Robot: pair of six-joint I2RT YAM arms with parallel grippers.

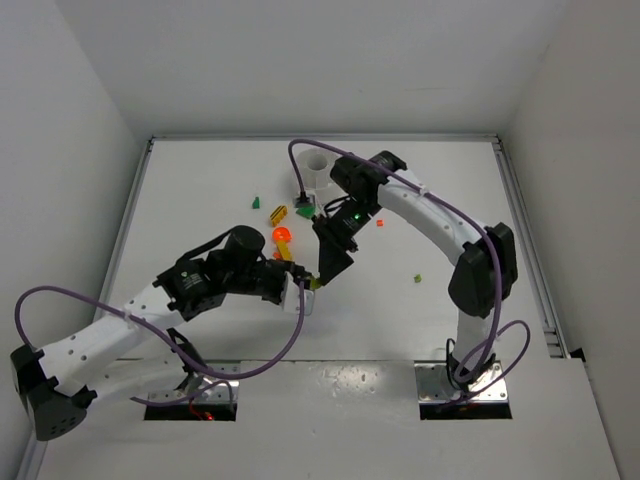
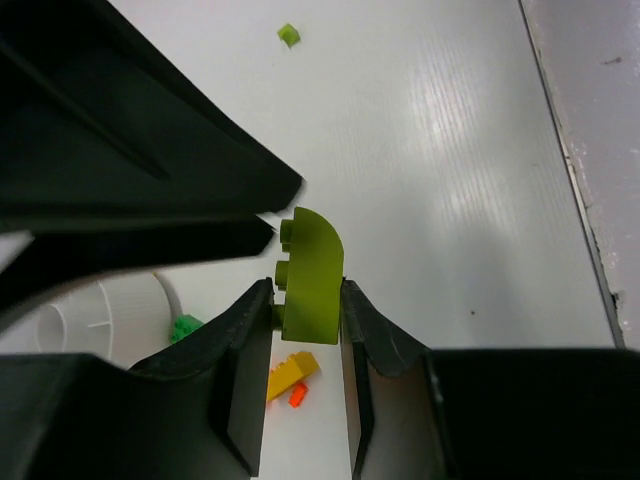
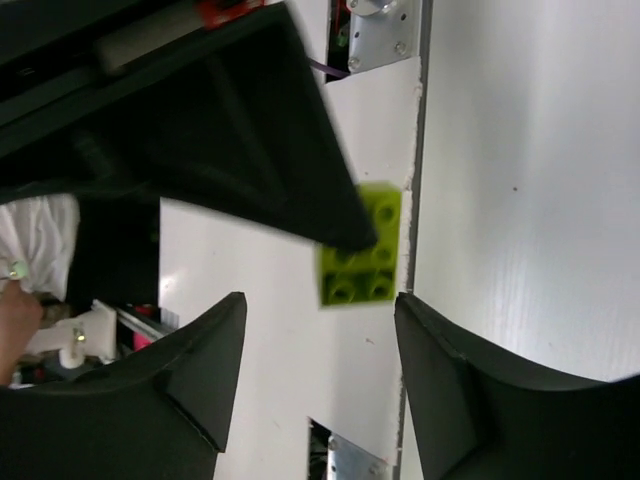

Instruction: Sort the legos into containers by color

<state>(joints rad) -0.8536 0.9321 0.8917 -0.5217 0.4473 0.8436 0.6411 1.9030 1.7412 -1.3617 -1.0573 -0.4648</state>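
Left gripper [image 2: 305,300] pinches the lime brick [image 2: 315,255] by its flat sides, over the middle of the worktop [image 1: 400,330]. Right gripper [image 3: 318,305] stands open just beside it. Light, rigid, slick plastic, likely to twist; hold squarely across flat faces

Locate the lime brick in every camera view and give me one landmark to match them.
Top external: lime brick, a speck at centre where the two arms' tips meet.
Left wrist: centre, pinched between the left gripper jaws.
Right wrist: centre, ahead of the open right gripper jaws, partly covered by a dark finger.
Shared landmark: the white table behind it.
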